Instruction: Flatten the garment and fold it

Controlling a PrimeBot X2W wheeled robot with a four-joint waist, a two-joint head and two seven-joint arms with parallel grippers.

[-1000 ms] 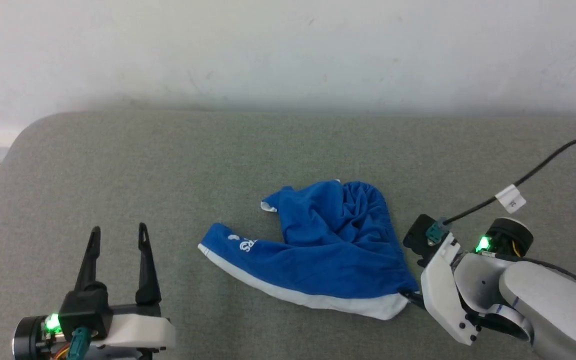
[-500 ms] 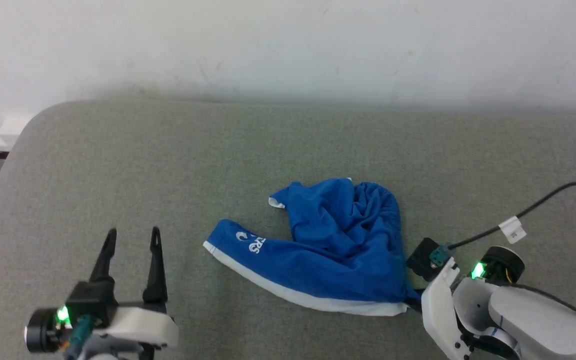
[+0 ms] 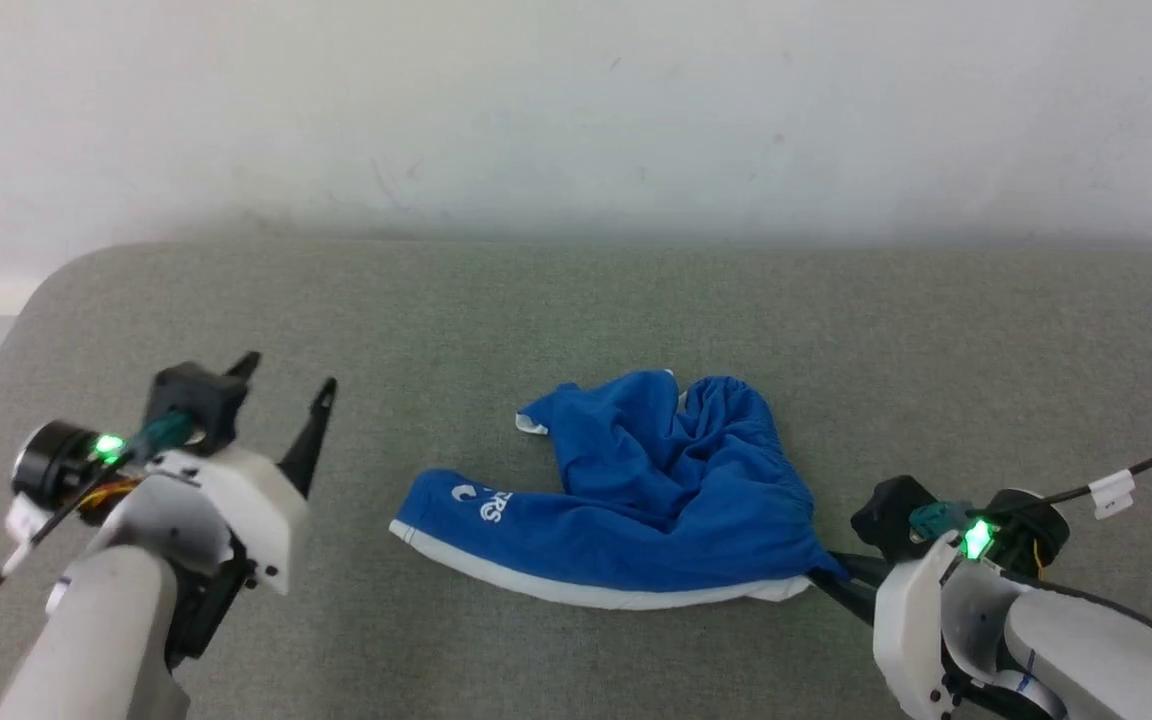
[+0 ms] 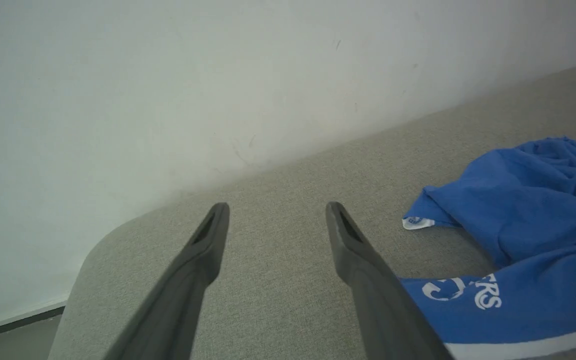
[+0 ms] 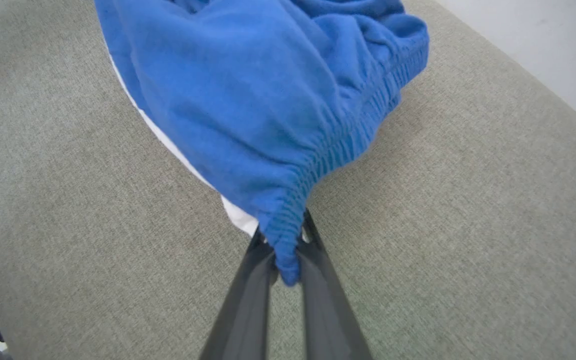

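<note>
Blue garment [image 3: 656, 490], crumpled, white hem along its 6 o'clock edge, lies mid-way across the grey fabric surface [image 3: 536, 300]. My right gripper [image 5: 284, 239] is clenched on its elastic waistband corner at 4 o'clock. My left gripper [image 3: 290, 372] stands released, fingers spread, at the garment's 9 o'clock, apart from the cloth.

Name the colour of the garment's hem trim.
White hem trim on the blue garment; best in the head view.
</note>
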